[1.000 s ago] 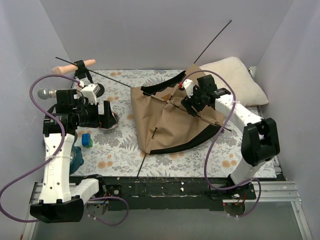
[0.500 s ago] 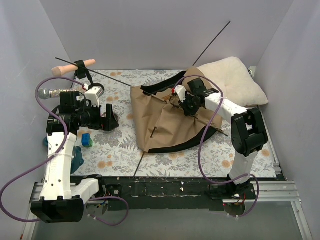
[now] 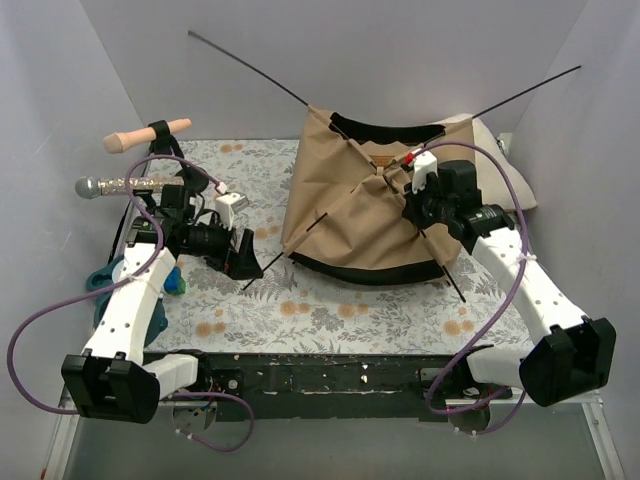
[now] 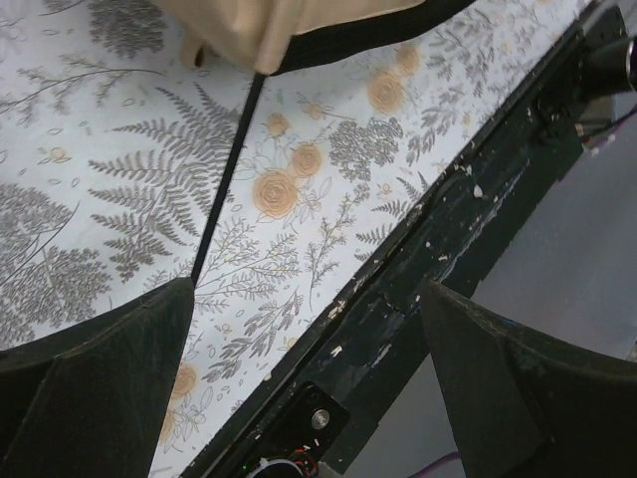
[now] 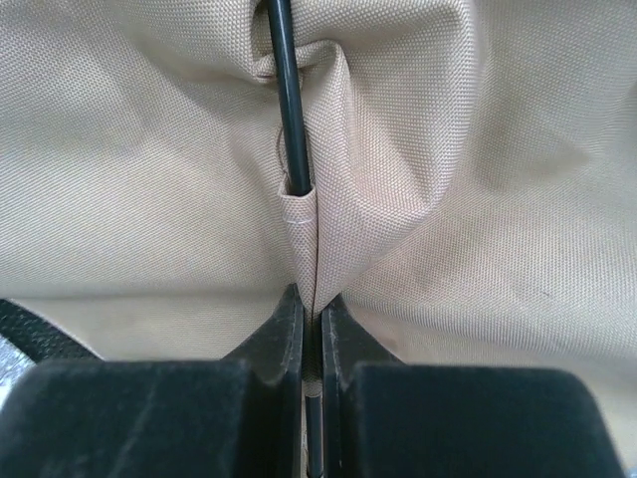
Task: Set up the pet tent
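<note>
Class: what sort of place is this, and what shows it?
Probably a robot test booth: plain walls box in a table, with left arm and right arm bolted at its near edge.

Soft, bright light falls from above the pet tent [image 3: 360, 215], so the top view is clear and even, with only a faint shadow on the flowered mat [image 3: 300, 310] just in front of the tent. In the left wrist view the mat beside the tent is sharp, but the fingers [image 4: 90, 388] of the left gripper [image 4: 309, 289] are dark and a bit blurry. In the right wrist view the tent's cloth shows its fine weave, while the right gripper [image 5: 311, 299] below it is black and fuzzy.
</note>
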### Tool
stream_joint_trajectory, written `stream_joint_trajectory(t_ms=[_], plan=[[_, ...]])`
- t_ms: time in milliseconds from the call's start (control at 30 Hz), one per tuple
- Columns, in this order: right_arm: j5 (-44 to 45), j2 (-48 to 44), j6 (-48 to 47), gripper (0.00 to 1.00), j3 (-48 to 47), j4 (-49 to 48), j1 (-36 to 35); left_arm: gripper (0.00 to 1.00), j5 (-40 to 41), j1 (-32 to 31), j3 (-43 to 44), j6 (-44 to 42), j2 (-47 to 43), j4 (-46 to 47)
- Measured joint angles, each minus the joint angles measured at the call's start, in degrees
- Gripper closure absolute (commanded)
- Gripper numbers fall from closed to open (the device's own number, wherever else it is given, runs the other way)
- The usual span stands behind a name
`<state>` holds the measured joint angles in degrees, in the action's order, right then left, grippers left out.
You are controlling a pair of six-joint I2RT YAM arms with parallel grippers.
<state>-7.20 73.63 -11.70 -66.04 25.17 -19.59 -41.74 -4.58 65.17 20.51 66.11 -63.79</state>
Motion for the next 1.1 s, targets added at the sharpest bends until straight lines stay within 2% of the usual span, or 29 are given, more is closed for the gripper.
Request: stream_joint_trajectory(t_ms=[200, 400, 467, 567, 667, 733, 800, 833, 867, 900, 967, 1067, 1100], plan=[[-1.11, -2.84, 3.58, 0.99, 6.95, -0.13, -0.44, 0.02, -0.79, -4.33, -1.75, -5.01, 0.02, 0.44], [-2.91, -2.78, 3.82, 0.99, 7.76, 0.31, 0.11, 0.08, 1.51, -6.29, -5.38, -9.27, 0.04, 1.49], [-3.85, -2.78, 3.78, 0.99, 7.76, 0.33, 0.39, 0.12, 2.54, -6.71, -7.10, -10.01, 0.02, 2.03], [-5.31, -2.78, 3.76, 0.99, 7.76, 0.37, 0.87, 0.25, 3.96, -7.21, -9.99, -11.19, 0.02, 2.56], [-7.26, -2.78, 3.82, 0.99, 7.72, 0.48, 1.31, 0.32, 5.35, -7.28, -12.44, -12.87, -0.17, 2.60], [-8.96, -2.75, 3.89, 0.99, 7.52, 1.01, 1.75, 0.44, 6.12, -7.28, -13.66, -13.90, -0.44, 2.62], [-10.43, -2.60, 3.96, 0.99, 7.08, 1.73, 2.01, 0.66, 6.69, -7.28, -14.84, -14.64, -1.07, 2.89], [-11.08, -2.38, 3.93, 0.99, 6.80, 2.01, 2.12, 0.84, 6.84, -7.28, -15.30, -14.93, -1.40, 2.91], [-11.72, -2.14, 3.91, 0.99, 6.54, 2.23, 2.16, 0.97, 6.91, -7.28, -15.58, -15.37, -1.66, 2.99], [-12.20, -1.97, 3.87, 0.97, 6.43, 2.29, 2.23, 1.00, 7.02, -7.28, -15.69, -15.17, -1.84, 2.97], [-13.11, -1.66, 3.56, 0.64, 6.29, 2.58, 2.36, 1.00, 6.95, -7.28, -15.69, -16.02, -2.01, 3.04], [-14.95, -1.25, 2.01, 0.22, 5.29, 3.34, 2.43, 1.00, 6.73, -7.28, -15.69, -16.04, -2.19, 3.08], [-15.69, -1.22, 0.94, 0.17, 4.57, 3.45, 2.34, 1.00, 6.60, -7.28, -15.69, -15.72, -2.32, 3.23]])
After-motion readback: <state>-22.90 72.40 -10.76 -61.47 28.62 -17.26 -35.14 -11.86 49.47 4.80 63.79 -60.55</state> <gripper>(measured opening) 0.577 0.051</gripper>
